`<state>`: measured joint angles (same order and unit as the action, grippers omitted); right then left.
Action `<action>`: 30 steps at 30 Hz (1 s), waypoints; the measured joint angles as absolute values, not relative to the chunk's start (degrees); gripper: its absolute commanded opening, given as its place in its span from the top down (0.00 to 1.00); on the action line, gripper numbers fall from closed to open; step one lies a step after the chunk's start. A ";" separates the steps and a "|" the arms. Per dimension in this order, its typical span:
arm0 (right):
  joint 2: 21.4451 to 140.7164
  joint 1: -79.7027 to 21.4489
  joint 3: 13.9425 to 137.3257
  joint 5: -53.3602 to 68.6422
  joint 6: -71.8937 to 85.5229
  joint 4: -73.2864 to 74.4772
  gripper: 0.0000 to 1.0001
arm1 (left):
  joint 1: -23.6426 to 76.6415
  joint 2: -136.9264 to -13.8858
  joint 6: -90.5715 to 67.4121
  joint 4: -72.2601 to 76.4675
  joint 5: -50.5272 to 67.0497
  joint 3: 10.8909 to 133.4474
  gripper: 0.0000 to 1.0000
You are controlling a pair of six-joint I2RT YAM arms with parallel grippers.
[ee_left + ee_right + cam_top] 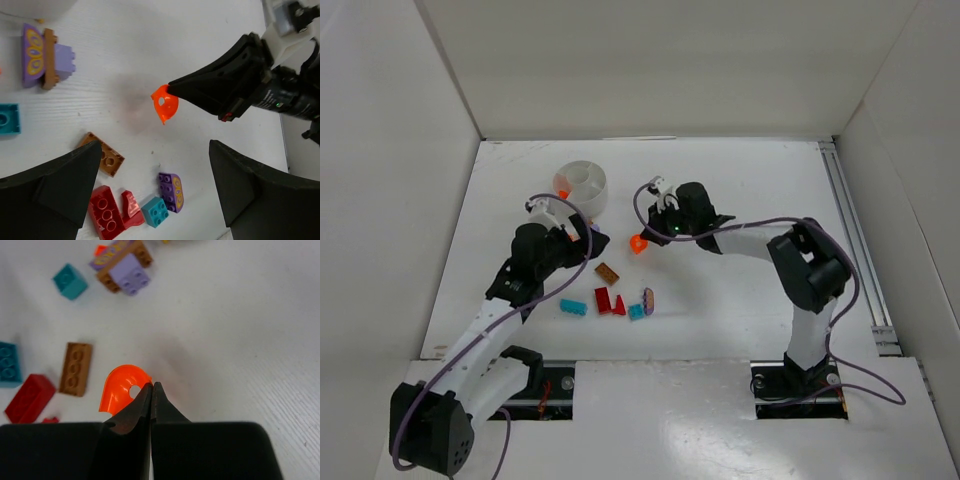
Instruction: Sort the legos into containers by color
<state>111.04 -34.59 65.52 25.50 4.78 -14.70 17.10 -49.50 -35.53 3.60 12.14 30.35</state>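
Observation:
The white round dish [592,172] stands at the back left, with an orange piece [563,193] in one compartment. My right gripper [647,234] is shut on the rim of a translucent orange dome-shaped lego [120,386], holding it just above the table near the centre [165,104]. My left gripper [155,150] is open and empty, hovering over the loose legos. Those are a brown plate [105,156], red pieces [107,212], a teal brick [155,211] and a purple brick [172,191]. Left of them lies another teal brick [572,307].
A stacked purple, brown and lilac piece [42,57] lies close to the dish, and a teal brick [9,119] lies near it. White walls enclose the table on three sides. A rail [855,240] runs along the right edge.

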 measured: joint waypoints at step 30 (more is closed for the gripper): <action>90.02 -38.35 54.46 36.16 0.01 -18.41 1.00 | 33.19 -62.13 -26.61 12.23 10.04 35.31 0.81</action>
